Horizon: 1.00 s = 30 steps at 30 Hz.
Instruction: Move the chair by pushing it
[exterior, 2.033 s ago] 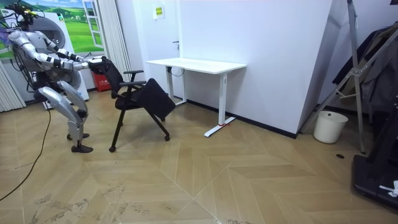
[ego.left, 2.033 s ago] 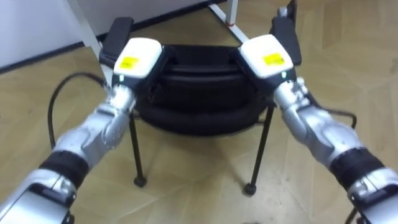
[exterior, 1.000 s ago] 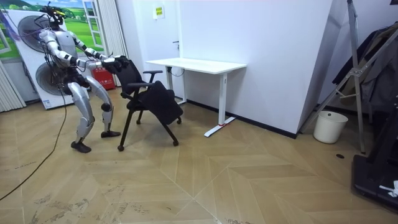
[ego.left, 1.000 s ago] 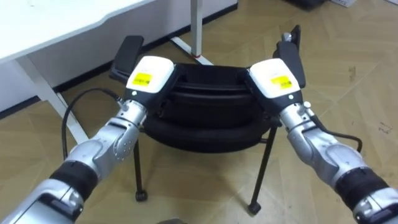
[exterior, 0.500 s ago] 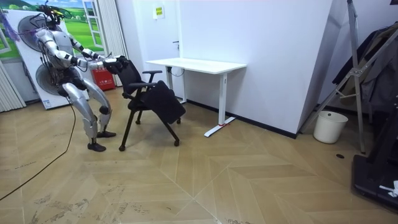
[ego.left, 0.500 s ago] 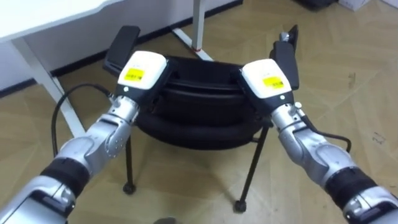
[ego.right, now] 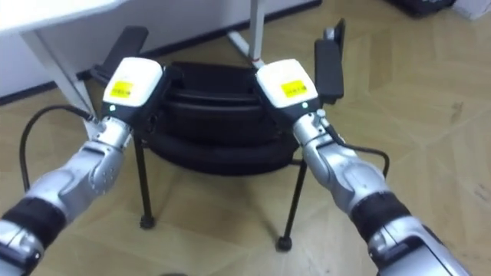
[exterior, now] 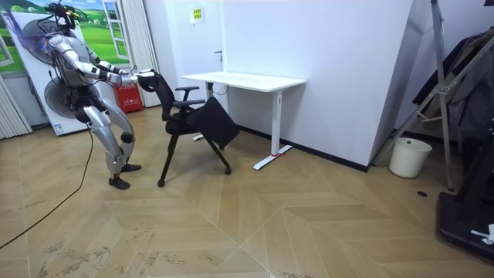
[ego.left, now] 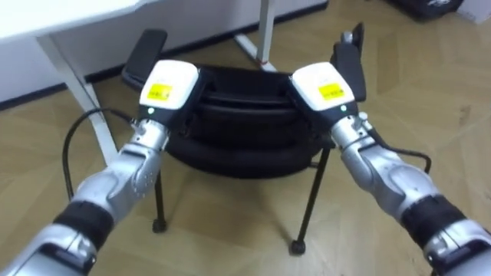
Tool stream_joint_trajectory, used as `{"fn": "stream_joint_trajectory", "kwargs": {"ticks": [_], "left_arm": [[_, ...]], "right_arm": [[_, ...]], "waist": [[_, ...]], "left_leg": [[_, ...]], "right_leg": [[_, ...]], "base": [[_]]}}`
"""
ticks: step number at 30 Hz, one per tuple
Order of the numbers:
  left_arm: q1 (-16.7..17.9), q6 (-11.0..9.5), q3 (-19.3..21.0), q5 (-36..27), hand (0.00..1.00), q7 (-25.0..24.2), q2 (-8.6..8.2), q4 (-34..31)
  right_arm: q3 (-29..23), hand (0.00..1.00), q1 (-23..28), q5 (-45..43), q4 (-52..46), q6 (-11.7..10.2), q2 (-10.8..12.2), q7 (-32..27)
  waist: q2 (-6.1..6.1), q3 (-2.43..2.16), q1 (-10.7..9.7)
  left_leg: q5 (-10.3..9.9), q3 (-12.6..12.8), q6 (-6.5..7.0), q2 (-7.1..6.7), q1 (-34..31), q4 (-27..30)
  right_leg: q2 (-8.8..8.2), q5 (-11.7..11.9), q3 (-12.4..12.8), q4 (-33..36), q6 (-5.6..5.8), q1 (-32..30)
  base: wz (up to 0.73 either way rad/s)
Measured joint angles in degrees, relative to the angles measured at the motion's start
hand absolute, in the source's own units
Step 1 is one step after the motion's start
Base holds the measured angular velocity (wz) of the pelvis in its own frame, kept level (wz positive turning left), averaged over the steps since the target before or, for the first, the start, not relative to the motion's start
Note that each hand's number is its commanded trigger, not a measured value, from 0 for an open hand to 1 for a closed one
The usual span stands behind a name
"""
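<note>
A black chair (ego.left: 245, 130) with thin metal legs and two armrests stands right in front of me, its backrest toward me. My left hand (ego.left: 167, 86) rests on the left top corner of the backrest and my right hand (ego.left: 322, 86) on the right top corner; both show their white backs. In the room view I stand at the left behind the chair (exterior: 193, 116), leaning forward with both arms stretched out to its back. A white desk (exterior: 243, 79) stands just beyond the chair.
The white desk's leg (ego.left: 77, 73) rises close to the chair's left armrest (ego.left: 144, 50), and its foot bar (ego.left: 261, 46) lies on the floor behind. A red object (exterior: 127, 99) sits by the wall behind me. A white bin (exterior: 407, 157) stands far right.
The chair has slid toward the desk, to the room view's right, and I have stepped after it. Both hands have stayed on the backrest.
</note>
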Motion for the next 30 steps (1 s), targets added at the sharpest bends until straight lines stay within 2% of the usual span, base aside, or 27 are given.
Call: {"fn": "stream_joint_trajectory", "kwargs": {"ticks": [2,3,5,8,11,13,18,24,30], "left_arm": [[0.34,0.04,0.11,-0.26,1.00,0.75,-0.03,-0.19],[0.43,0.16,0.11,-0.90,1.00,1.12,-0.19,-0.41],[0.18,0.54,0.09,-1.37,1.00,0.98,-0.30,-1.05],[0.15,1.19,0.16,-2.13,1.00,1.18,-0.19,-2.00],[0.36,1.37,0.28,-2.39,1.00,1.14,-0.19,-2.52],[0.64,1.30,0.29,-2.70,1.00,1.06,-0.20,-2.72],[0.94,1.06,0.70,-2.67,1.00,0.45,-0.18,-3.51],[1.55,1.28,1.23,-2.37,1.00,-0.08,-0.07,-4.29],[2.17,1.46,1.47,-2.30,1.00,-0.56,0.89,-5.17]], "right_arm": [[1.03,1.00,-1.06,0.20,-0.17,0.00,-0.93,-0.01],[1.49,1.00,-1.84,0.20,-0.19,-0.01,-1.41,-0.01],[1.76,1.00,-2.72,0.15,-0.19,-0.01,-1.85,-0.01],[2.09,1.00,-4.00,-0.18,-0.34,0.17,-2.23,-0.01],[2.78,1.00,-4.51,-0.18,-0.65,0.51,-2.66,-0.01],[3.23,1.00,-4.67,-0.17,-0.74,0.68,-2.85,-0.01],[3.26,1.00,-4.75,-0.26,-0.94,0.65,-3.28,-0.10],[3.44,1.00,-4.68,-0.25,-0.88,0.71,-2.99,-0.14],[3.65,1.00,-4.52,-0.26,-0.89,1.47,-1.85,-0.12]], "waist": [[-0.01,0.02,0.18],[0.61,0.39,0.14],[0.78,0.46,-0.10],[0.98,0.46,-0.04],[1.09,0.51,0.21],[1.10,0.49,1.20],[1.04,0.46,3.68],[0.38,0.25,6.03],[-0.15,0.08,6.98]], "left_leg": [[0.47,0.07,-0.44,-0.24,-0.20,-0.51],[0.90,0.07,-0.62,-0.25,-0.24,-0.77],[1.73,0.37,-0.67,-0.35,-0.90,-1.42],[2.56,0.05,-1.13,-0.48,-1.89,-2.29],[3.30,0.79,-1.08,-0.50,-2.07,-3.12],[3.79,1.92,-0.85,-0.44,-1.75,-3.90],[3.88,1.88,-0.79,-0.65,-1.72,-4.64],[4.45,1.61,-0.58,-1.37,-1.18,-6.17],[4.40,1.84,-0.51,-1.47,-0.98,-6.19]], "right_leg": [[-0.73,-0.91,-0.97,0.55,-0.13,0.17],[-0.92,-1.13,-2.16,0.38,-0.36,0.96],[-1.03,-1.77,-2.88,0.38,-0.20,0.99],[-0.98,-2.27,-4.07,0.21,-0.55,1.00],[-0.73,-2.45,-3.14,0.02,-0.53,1.01],[-0.51,-2.55,-2.07,-0.50,-0.39,0.91],[-0.48,-2.57,-2.11,-1.13,-0.34,0.80],[-0.52,-2.32,-1.97,-2.10,0.21,1.06],[-0.34,-2.04,-1.97,-2.97,0.92,1.74]], "base": [[0.38],[0.39],[0.45],[0.35],[0.31],[0.07],[0.00],[0.05],[0.04]]}}
